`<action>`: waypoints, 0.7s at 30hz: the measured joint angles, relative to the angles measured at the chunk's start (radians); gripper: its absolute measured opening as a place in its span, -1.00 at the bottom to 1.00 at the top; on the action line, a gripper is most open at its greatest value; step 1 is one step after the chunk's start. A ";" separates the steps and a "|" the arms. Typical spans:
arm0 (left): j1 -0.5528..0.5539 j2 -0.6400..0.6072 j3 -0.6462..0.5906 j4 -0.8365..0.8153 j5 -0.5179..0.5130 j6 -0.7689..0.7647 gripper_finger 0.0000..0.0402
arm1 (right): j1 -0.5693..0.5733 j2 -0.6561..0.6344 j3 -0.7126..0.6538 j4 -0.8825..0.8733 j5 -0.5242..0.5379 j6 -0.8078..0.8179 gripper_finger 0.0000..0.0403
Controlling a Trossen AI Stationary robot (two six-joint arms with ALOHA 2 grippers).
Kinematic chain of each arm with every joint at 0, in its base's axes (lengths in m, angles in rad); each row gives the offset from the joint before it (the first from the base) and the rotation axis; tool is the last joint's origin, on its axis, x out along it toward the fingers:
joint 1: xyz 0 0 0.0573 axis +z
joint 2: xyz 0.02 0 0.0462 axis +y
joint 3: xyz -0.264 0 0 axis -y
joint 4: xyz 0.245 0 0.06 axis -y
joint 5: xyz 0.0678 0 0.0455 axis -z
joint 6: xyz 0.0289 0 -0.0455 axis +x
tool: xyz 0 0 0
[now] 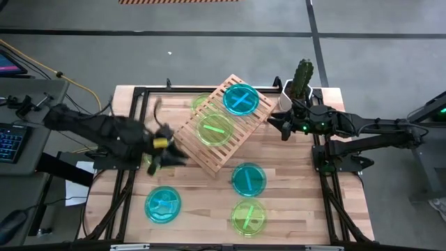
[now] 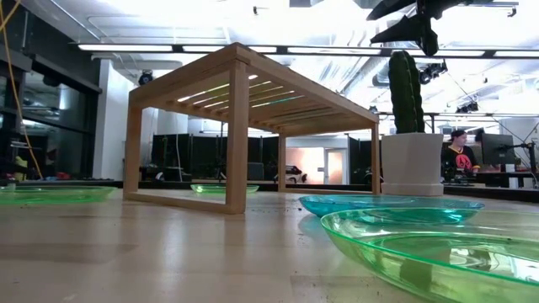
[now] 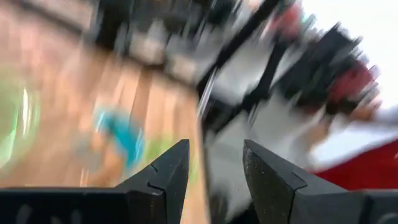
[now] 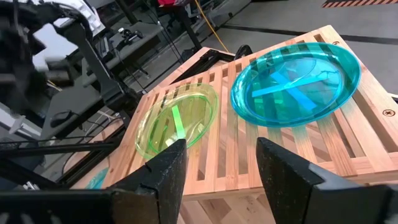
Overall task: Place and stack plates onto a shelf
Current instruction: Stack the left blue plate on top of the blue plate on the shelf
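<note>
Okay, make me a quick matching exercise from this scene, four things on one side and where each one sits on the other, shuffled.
Things:
1. teal plate with a cross mark
2. green plate with a bar mark
3. cactus pot
4. right gripper

Places:
A. at the table's far right corner
B. on the shelf, towards its middle
C. open, just off the shelf's right end
D. on the shelf's far end

Pairs: 1-D, 2-B, 3-A, 4-C

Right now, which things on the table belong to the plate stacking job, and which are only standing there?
Belong to the job:
- shelf
- teal plate on shelf
- green plate on shelf
- teal plates on table
- green plates on table

Only standing there:
- cactus in white pot
</note>
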 joint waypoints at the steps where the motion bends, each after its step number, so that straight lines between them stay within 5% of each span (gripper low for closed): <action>1: -0.042 0.011 0.009 -0.077 -0.025 -0.012 -0.30 | 0.000 0.000 0.000 0.000 0.000 -0.002 -0.12; 6: -0.213 0.101 0.021 -0.347 -0.106 0.008 -0.30 | 0.000 0.000 0.000 -0.020 0.001 -0.002 -0.12; 12: -0.269 0.264 0.018 -0.499 -0.192 0.220 -0.30 | 0.000 0.000 0.000 -0.051 0.007 -0.002 -0.12; 21: -0.269 0.434 -0.107 -0.323 0.072 0.345 -0.30 | 0.000 0.000 0.000 -0.061 0.007 -0.002 -0.12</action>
